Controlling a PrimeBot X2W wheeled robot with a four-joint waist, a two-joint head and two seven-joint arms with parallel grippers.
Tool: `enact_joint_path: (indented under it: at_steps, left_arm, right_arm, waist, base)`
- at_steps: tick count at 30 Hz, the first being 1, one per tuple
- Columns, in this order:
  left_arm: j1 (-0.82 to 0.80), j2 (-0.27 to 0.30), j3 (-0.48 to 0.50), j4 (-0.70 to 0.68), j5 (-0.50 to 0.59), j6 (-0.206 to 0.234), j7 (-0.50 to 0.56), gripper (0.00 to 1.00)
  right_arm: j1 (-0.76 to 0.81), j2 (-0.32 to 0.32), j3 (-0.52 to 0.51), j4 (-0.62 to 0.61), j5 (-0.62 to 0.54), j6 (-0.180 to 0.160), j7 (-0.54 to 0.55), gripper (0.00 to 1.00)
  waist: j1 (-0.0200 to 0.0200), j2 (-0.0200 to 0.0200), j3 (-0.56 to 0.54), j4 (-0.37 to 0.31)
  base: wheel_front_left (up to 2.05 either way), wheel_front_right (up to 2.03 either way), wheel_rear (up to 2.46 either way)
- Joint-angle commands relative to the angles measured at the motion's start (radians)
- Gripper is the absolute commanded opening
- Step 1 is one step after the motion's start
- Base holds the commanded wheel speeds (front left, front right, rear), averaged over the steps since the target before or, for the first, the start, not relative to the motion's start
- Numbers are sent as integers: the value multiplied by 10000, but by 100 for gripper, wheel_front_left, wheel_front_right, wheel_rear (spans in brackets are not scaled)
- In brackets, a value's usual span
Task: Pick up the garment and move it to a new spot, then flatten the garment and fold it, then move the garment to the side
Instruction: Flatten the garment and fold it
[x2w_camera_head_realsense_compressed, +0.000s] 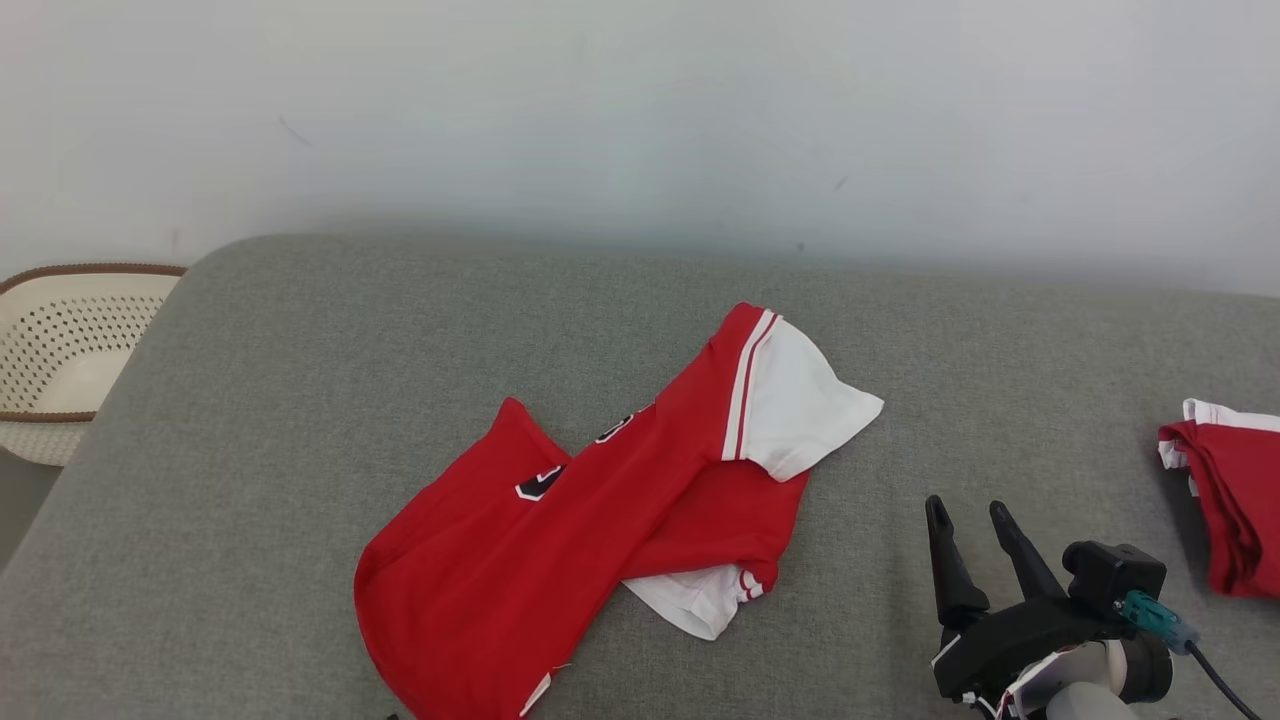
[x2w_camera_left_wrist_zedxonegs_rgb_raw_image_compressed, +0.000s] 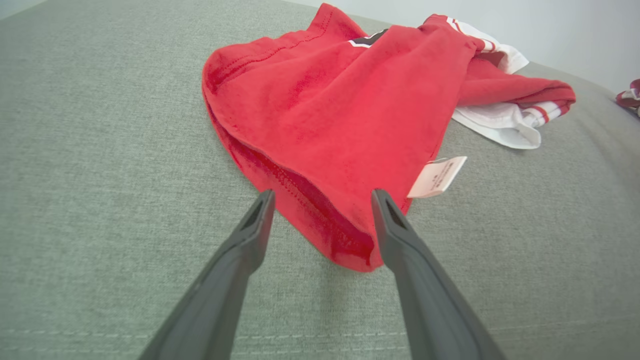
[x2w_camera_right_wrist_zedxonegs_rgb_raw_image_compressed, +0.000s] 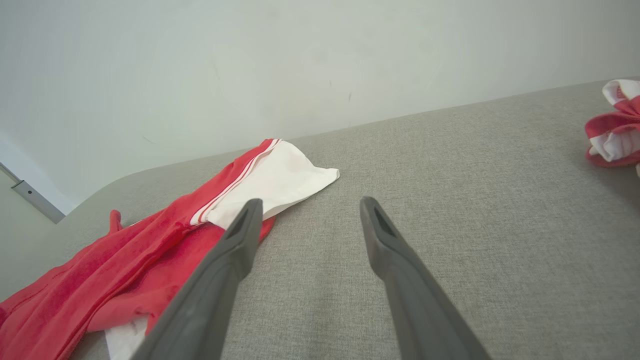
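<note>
The red garment (x2w_camera_head_realsense_compressed: 560, 540) lies crumpled in the middle of the grey cushion (x2w_camera_head_realsense_compressed: 250, 400). It has white sleeves with thin red stripes. One white sleeve (x2w_camera_head_realsense_compressed: 800, 410) points toward the wall, and the other peeks out from under the red cloth. There is a black patch (x2w_camera_head_realsense_compressed: 540, 484) with a white edge on the front. It is folded over, so I cannot read it. In the left wrist view a small white tag (x2w_camera_left_wrist_zedxonegs_rgb_raw_image_compressed: 437, 176) sticks out from the edge of the red cloth. Its print is too tiny to read.

The left gripper (x2w_camera_left_wrist_zedxonegs_rgb_raw_image_compressed: 324, 196) is low at the bottom corner of the garment. Its two fingers are spread wide and the red corner lies between them, not pinched. The right gripper (x2w_camera_head_realsense_compressed: 968, 508) sits over bare cushion to the right of the garment, fingers spread wide too, holding nothing. A second red and white cloth (x2w_camera_head_realsense_compressed: 1235, 500) lies at the far right edge. A white basket (x2w_camera_head_realsense_compressed: 60, 340) with holes stands past the left end of the cushion
</note>
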Motion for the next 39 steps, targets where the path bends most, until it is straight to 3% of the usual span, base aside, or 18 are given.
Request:
enact_joint_path:
  at_steps: [1, 8, 13, 14, 15, 16, 17, 20, 22, 23, 25, 26, 31, 34, 36, 37, 39]
  left_arm:
    - [50, -68, 50, 36, 57, 15, -41, 100]
    - [-131, -206, 42, 372, -254, 8, -41, 100]
    - [-321, -213, -36, 780, -1273, 6, -41, 100]
    - [-421, -217, -78, 841, -1442, 6, -41, 92]
    - [-497, -215, -144, 908, -1556, 5, -41, 62]
    - [-560, -214, -205, 991, -1695, 5, -41, 46]
    - [-628, -216, -267, 1051, -1789, 5, -41, 41]
    - [-1022, -215, -473, 1356, -2250, 5, -41, 41]
    - [-1176, -215, -559, 1515, -2397, 14, -41, 49]
    - [-1268, -210, -583, 1587, -2451, 19, -41, 58]
    - [-1419, -213, -674, 1768, -2528, 23, -41, 59]
    - [-1484, -212, -696, 1901, -2580, 70, -41, 49]
    - [-1782, -212, -585, 2327, -2607, 444, -23, 25]
    - [-1962, -214, -513, 2518, -2454, 620, -18, 27]
    - [-2085, -206, -416, 2524, -2351, 813, -18, 44]
    - [-2085, -208, -380, 2550, -2328, 909, -18, 60]
    - [-2139, -210, -345, 2613, -2126, 1121, -18, 64]
  right_arm:
    - [134, 17, -8, -25, -88, -4, -1, 100]
    - [145, -29, 14, -77, -178, -4, 0, 100]
    - [-9, -144, 71, -87, -241, -4, 1, 100]
    - [-76, -144, 90, -91, -253, -4, 0, 100]
    - [-150, -151, 101, -92, -258, -4, 0, 100]
    - [-227, -177, 107, -92, -265, -4, 0, 100]
    - [-292, -201, 118, -89, -269, -4, 0, 100]
    - [-611, -249, 217, -53, -267, -4, 1, 100]
    - [-763, -221, 259, -70, -260, -4, 0, 100]
    - [-828, -202, 288, -78, -265, -4, 0, 100]
    - [-901, -175, 358, -74, -266, -4, 0, 100]
    - [-940, -169, 384, -67, -257, -4, 0, 100]
    - [-1005, -181, 449, -92, -208, -4, 0, 100]
    - [-1027, -208, 446, -98, -169, -4, 0, 100]
    - [-1047, -220, 429, -102, -151, -4, 0, 100]
    - [-1037, -223, 421, -110, -147, -4, 0, 100]
    - [-991, -218, 400, -119, -153, -4, 0, 100]
  waist:
    - [1, 1, -16, -50]
    - [1, 1, 52, -201]
    - [1, 1, 192, -296]
    - [1, 1, 225, -309]
    - [1, 1, 264, -320]
    - [1, 1, 310, -323]
    - [1, 1, 361, -319]
    - [1, 1, 626, -241]
    - [1, 1, 738, -190]
    - [1, 1, 778, -167]
    - [1, 1, 836, -122]
    - [1, 1, 861, -100]
    - [1, 1, 931, -59]
    - [1, 1, 982, -82]
    - [1, 1, 1029, -110]
    - [1, 1, 1048, -128]
    - [1, 1, 1083, -163]
  base:
    - [0, 0, 0]
    - [0, 0, 0]
    - [0, 0, 0]
    - [0, 0, 0]
    - [0, 0, 0]
    - [0, 0, 0]
    - [0, 0, 0]
    - [0, 0, 0]
    - [0, 0, 0]
    - [0, 0, 0]
    - [0, 0, 0]
    - [0, 0, 0]
    - [0, 0, 0]
    - [0, 0, 0]
    - [0, 0, 0]
    - [0, 0, 0]
    - [0, 0, 0]
